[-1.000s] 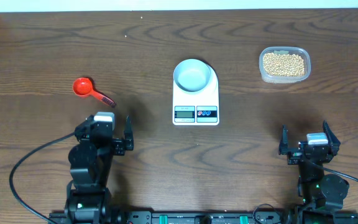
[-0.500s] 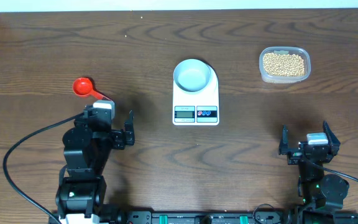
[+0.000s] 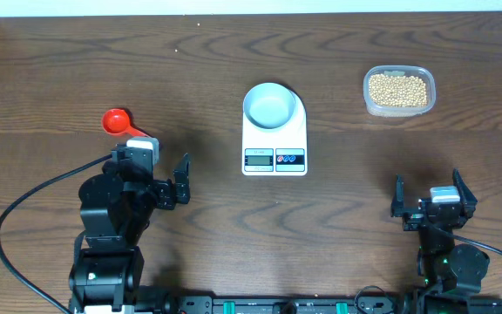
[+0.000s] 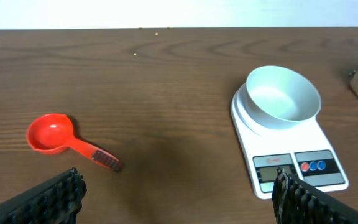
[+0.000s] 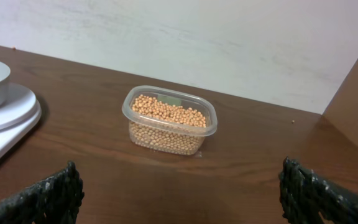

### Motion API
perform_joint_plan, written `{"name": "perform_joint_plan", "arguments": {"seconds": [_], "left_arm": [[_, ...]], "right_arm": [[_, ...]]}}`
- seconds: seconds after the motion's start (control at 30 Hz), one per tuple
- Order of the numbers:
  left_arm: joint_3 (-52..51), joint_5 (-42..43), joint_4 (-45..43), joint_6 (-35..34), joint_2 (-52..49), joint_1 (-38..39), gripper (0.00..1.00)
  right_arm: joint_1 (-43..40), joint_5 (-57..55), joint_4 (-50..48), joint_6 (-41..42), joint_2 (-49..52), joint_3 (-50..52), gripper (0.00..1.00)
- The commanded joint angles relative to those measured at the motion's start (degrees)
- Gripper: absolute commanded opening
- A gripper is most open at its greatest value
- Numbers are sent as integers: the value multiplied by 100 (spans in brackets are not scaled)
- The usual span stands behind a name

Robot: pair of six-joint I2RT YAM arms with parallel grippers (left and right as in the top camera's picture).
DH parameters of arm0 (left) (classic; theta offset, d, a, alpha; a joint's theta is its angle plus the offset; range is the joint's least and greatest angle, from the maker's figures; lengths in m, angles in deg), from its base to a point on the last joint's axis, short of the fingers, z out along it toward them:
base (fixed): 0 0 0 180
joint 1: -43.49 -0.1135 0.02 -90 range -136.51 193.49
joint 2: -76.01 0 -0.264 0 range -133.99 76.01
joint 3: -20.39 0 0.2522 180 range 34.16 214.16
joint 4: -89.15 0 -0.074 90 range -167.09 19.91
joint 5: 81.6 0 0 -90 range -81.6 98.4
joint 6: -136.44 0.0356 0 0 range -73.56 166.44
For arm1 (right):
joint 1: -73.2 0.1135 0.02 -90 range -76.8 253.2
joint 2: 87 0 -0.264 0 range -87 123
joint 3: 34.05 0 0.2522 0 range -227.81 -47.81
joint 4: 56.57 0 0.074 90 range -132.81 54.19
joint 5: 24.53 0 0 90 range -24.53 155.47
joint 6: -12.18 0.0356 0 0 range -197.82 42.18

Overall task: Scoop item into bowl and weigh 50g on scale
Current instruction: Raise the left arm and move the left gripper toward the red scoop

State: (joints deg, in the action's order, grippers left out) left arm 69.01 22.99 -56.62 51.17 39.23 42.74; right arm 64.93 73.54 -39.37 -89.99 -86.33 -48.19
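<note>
The tan-yellow beans (image 3: 397, 88) fill a clear plastic tub (image 3: 398, 106) at the back right; they also show in the right wrist view (image 5: 169, 112). The pale grey-blue bowl (image 3: 269, 105) stands empty on the white scale (image 3: 274, 160), also in the left wrist view, bowl (image 4: 283, 95) and scale (image 4: 303, 171). A red scoop (image 3: 117, 121) lies at the left, seen in the left wrist view (image 4: 51, 133). My left gripper (image 3: 151, 170) is open and empty, just near of the scoop's handle. My right gripper (image 3: 434, 192) is open and empty at the front right.
A black cable (image 3: 33, 222) loops from the left arm over the table's front left. A few stray beans (image 4: 146, 37) lie near the table's far edge. A white wall (image 5: 229, 37) stands behind the table.
My left arm has moved forward and left toward the red scoop, now partly covering its handle from above. The right arm has not moved.
</note>
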Motion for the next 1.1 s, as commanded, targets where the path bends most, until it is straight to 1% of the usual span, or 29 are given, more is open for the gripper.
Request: {"name": "perform_joint_plan", "arguments": {"seconds": [0.0,0.23,0.3,0.63,0.8,0.9,1.0,1.07], "left_arm": [[306,131,109,-81,-83,-35,98],[933,131,699,-79,-730,-35,98],[1276,131,960,-79,-1078,-35,98],[3150,129,2695,-55,-2942,-35,98],[3202,125,2662,-55,-3276,-35,98],[3200,153,2715,-299,-3342,-20,98],[3200,149,2684,-295,-3342,-20,98],[3200,149,2446,-295,-3344,-20,98]], "right_arm": [[44,-2,24,-13,-35,7,99],[44,-2,24,-13,-35,7,99],[44,-2,26,-13,-35,7,99],[44,-2,24,-13,-35,7,99],[44,-2,24,-13,-35,7,99],[44,-2,24,-13,-35,7,99],[44,-2,24,-13,-35,7,99],[44,-2,24,-13,-35,7,99]]}}
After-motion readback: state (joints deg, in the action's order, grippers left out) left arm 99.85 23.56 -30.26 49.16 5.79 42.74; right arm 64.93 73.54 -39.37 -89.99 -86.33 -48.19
